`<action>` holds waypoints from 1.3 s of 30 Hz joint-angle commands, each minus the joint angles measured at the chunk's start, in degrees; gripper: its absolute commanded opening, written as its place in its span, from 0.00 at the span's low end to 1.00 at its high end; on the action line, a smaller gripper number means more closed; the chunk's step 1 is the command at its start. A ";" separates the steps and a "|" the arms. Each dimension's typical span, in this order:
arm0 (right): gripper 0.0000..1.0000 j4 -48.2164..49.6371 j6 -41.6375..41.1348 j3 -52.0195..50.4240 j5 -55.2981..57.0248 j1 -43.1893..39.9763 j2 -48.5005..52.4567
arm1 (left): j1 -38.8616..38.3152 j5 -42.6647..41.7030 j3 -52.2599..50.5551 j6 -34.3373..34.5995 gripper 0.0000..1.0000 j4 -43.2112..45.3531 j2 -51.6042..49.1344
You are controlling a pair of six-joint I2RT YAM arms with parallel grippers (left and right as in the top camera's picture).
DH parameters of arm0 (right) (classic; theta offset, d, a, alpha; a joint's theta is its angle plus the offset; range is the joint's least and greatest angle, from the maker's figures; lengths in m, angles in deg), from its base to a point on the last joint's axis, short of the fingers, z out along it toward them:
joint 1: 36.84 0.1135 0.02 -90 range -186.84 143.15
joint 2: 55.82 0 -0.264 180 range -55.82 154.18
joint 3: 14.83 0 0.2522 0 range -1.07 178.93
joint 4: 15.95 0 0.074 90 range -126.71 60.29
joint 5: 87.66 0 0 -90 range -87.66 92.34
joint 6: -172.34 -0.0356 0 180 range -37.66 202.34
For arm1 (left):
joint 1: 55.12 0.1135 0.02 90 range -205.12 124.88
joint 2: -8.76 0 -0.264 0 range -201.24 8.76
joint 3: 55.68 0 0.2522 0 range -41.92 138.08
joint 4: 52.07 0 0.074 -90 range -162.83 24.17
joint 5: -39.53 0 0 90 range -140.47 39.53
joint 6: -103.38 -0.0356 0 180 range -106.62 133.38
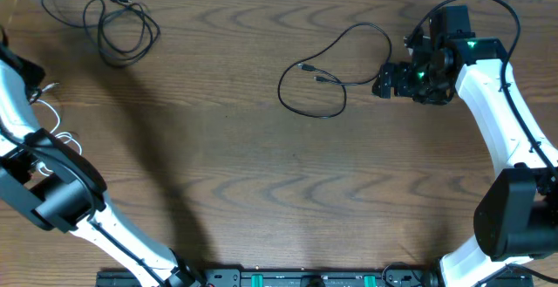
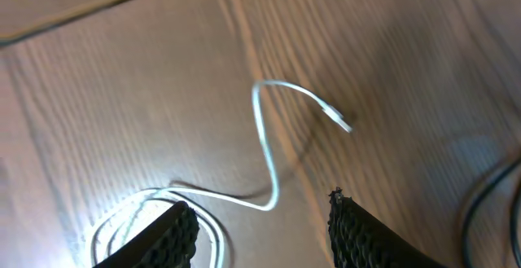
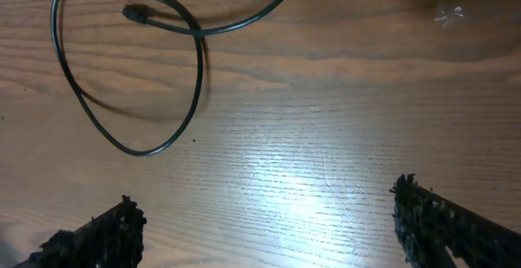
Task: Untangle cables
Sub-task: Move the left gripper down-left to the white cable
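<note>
**Three cables spread out, both hands open**

Overhead: the desk (image 1: 218, 147) has one coiled black cable (image 1: 113, 27) bunched in the far left corner. A second, looped black cable (image 1: 327, 73) lies mid-desk, just beside the right hand (image 1: 384, 82). The white cable (image 1: 45, 90) is at the left edge, right by the left arm.

Left wrist: the left hand (image 2: 264, 215) has its fingers partly spread, gripping nothing. The white cable (image 2: 264, 150) snakes up between them, its plug tip lifted off the wood and its loops down by one finger.

Right wrist: the right hand (image 3: 269, 219) is wide open and empty. The looped black cable (image 3: 138, 81) lies ahead of it with both plugs close together, clear of the fingers.
</note>
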 commanded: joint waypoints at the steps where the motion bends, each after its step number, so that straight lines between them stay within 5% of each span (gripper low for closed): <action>1: 0.96 0.20 -0.35 -0.24 -0.52 0.39 -0.20 | 0.39 0.79 -0.66 0.28 0.56 0.07 -1.75; 16: 0.96 -0.20 -0.37 -0.24 -0.52 0.39 -0.20 | 0.61 0.70 -0.66 0.31 0.56 5.29 -8.44; 22: 0.96 -0.20 -0.61 -0.24 -0.52 0.39 -0.20 | 0.61 0.70 -0.63 0.28 0.08 4.94 -8.20; 32: 0.97 -0.07 -0.79 -0.24 -0.52 0.39 -0.20 | 0.57 0.68 -0.37 0.31 0.08 -0.20 4.83; 39: 0.98 0.31 -0.76 -0.24 -0.52 0.39 -0.20 | 1.27 0.74 -0.39 2.14 0.08 -13.92 10.75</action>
